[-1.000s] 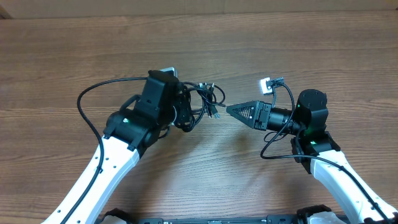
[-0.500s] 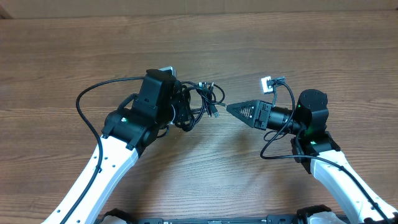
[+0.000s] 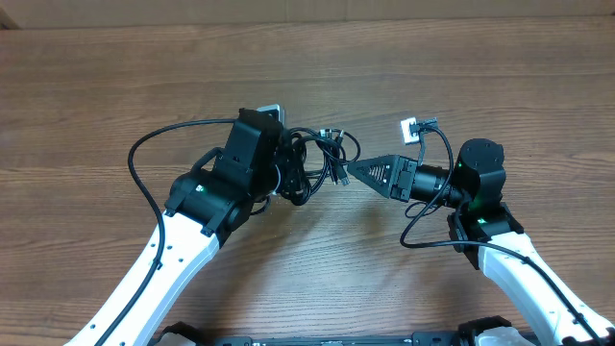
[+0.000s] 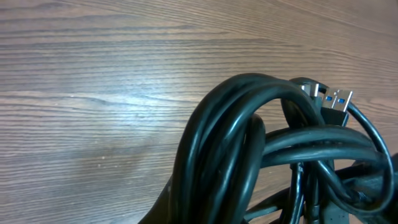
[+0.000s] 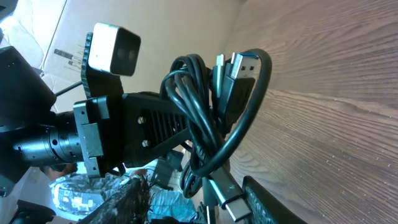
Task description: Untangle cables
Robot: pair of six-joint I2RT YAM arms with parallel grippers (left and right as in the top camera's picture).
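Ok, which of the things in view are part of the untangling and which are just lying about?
Job: cables; left tool, shut on the bunch; right tool, open at it.
Not the job: thick arm cable; wooden table; cardboard box in the background.

This is looking like a robotics lab bench; a left arm (image 3: pixel 173 259) and a right arm (image 3: pixel 538 279), both white with green lights glowing at the joints, are reaching over a wood-grain table (image 3: pixel 307 58) around a bundle of cables (image 3: pixel 322 159); a white camera (image 5: pixel 115 46) is riding on the left wrist; beyond it a cardboard box (image 5: pixel 56 31) and crinkled plastic (image 5: pixel 93 199) are lying about as workroom clutter.
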